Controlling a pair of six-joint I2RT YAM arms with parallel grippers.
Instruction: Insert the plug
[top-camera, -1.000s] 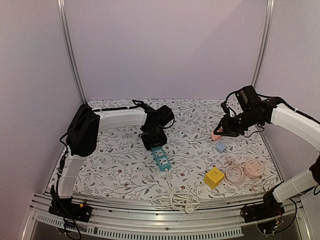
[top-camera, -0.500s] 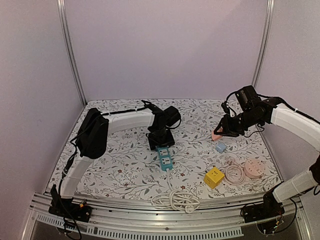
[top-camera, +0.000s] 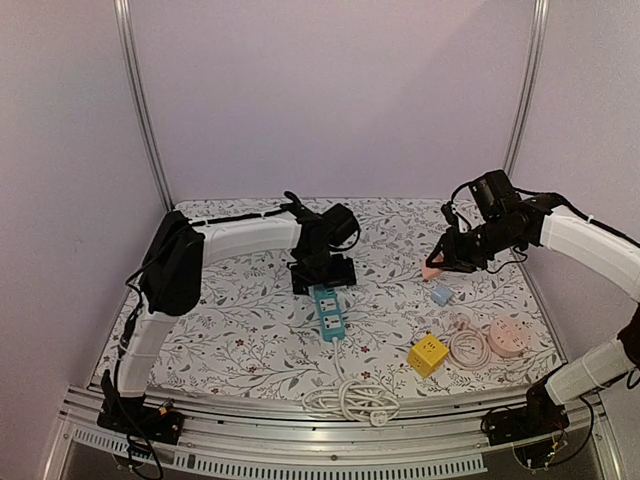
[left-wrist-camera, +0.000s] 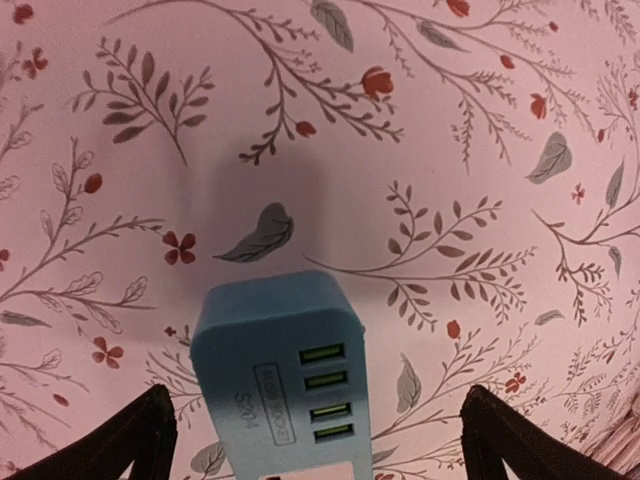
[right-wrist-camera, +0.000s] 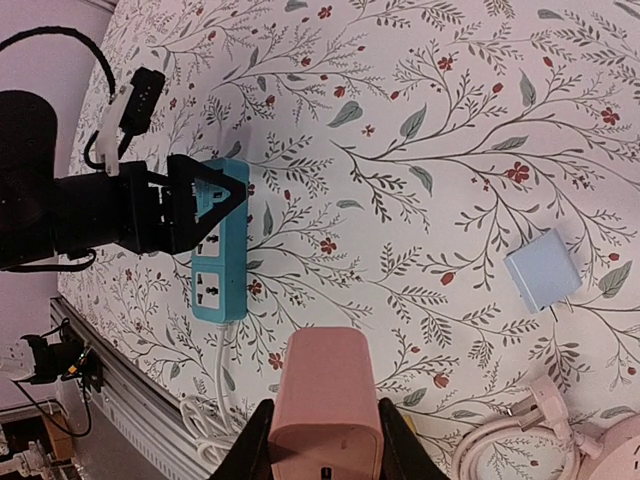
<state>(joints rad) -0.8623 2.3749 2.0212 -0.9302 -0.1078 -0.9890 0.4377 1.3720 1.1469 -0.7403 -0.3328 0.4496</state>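
A teal power strip (top-camera: 328, 313) lies flat mid-table, its white cord running toward the near edge. My left gripper (top-camera: 322, 275) hovers at the strip's far end. In the left wrist view it is open, and the black fingertips (left-wrist-camera: 140, 440) stand well clear on both sides of the strip's USB end (left-wrist-camera: 285, 380). My right gripper (top-camera: 438, 264) hangs above the table at the right, shut on a pink plug (right-wrist-camera: 325, 410). The right wrist view shows the power strip (right-wrist-camera: 218, 250) far to the left of that plug.
A pale blue adapter (top-camera: 441, 294) lies below the right gripper. A yellow cube socket (top-camera: 427, 355), a coiled pink cord (top-camera: 468, 347) and a round pink socket (top-camera: 507, 338) sit at the near right. The strip's white cord coil (top-camera: 352, 400) lies at the front edge.
The left gripper slid the power strip a little to the right, then opened and let go of it. The right arm and the pink plug stayed put.
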